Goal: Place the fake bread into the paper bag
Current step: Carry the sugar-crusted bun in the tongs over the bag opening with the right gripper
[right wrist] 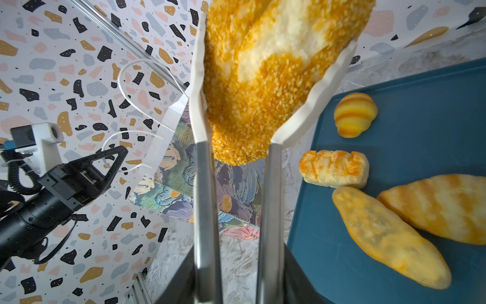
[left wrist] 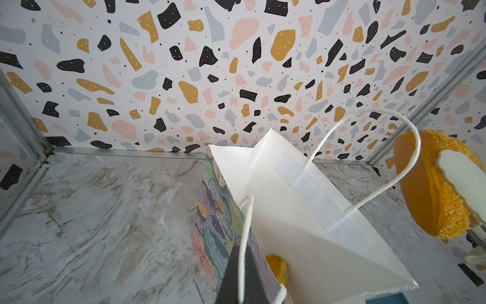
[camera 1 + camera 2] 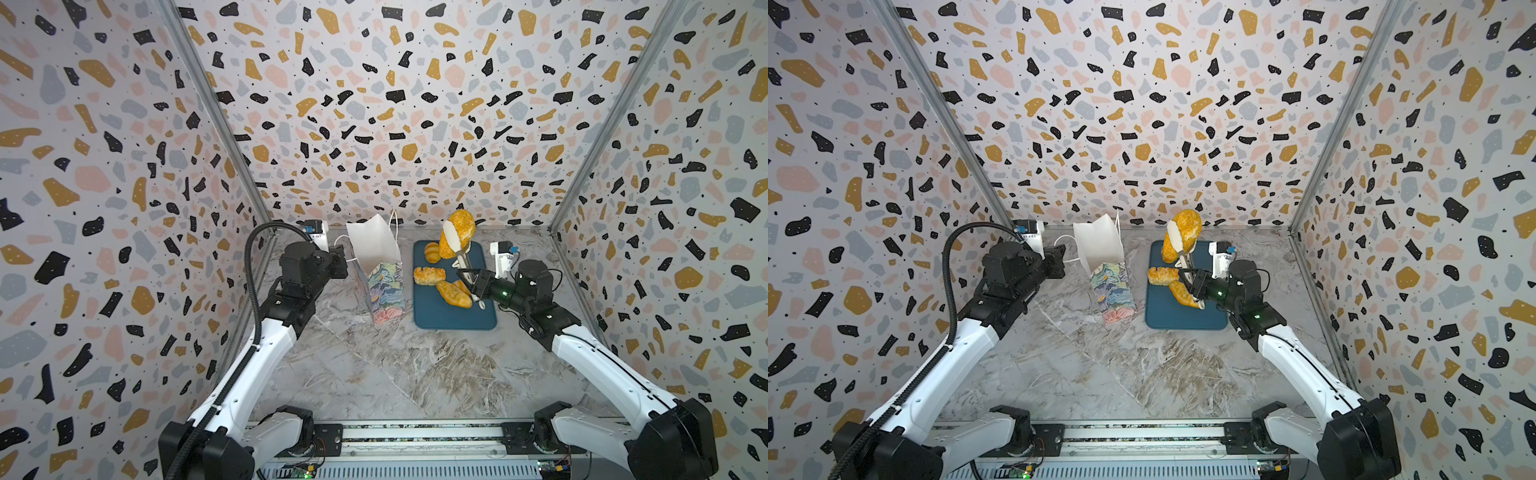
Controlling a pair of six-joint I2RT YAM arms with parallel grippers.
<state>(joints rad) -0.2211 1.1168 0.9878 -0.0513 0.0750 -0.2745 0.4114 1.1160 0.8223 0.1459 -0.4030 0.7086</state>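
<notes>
The paper bag (image 3: 374, 253) (image 3: 1100, 249) stands upright left of the tray, its mouth open. My left gripper (image 3: 344, 261) (image 2: 243, 263) is shut on its near white cord handle (image 2: 246, 223). One orange fake bread (image 2: 276, 265) lies inside the bag. My right gripper (image 3: 473, 282) (image 1: 236, 284) is shut on tongs (image 1: 205, 197). The tongs' white tips clamp the big crumbed loaf (image 3: 459, 232) (image 1: 263, 79), raised above the tray's far end, right of the bag. A ridged roll (image 1: 355, 114), a rectangular pastry (image 1: 334, 168) and two oblong loaves (image 1: 389, 237) lie on the tray.
The flat dark-blue tray (image 3: 453, 316) (image 3: 1183, 320) lies on the marble tabletop (image 3: 374, 374) right of the bag. Patterned walls enclose the back and both sides, close behind the bag and the tray.
</notes>
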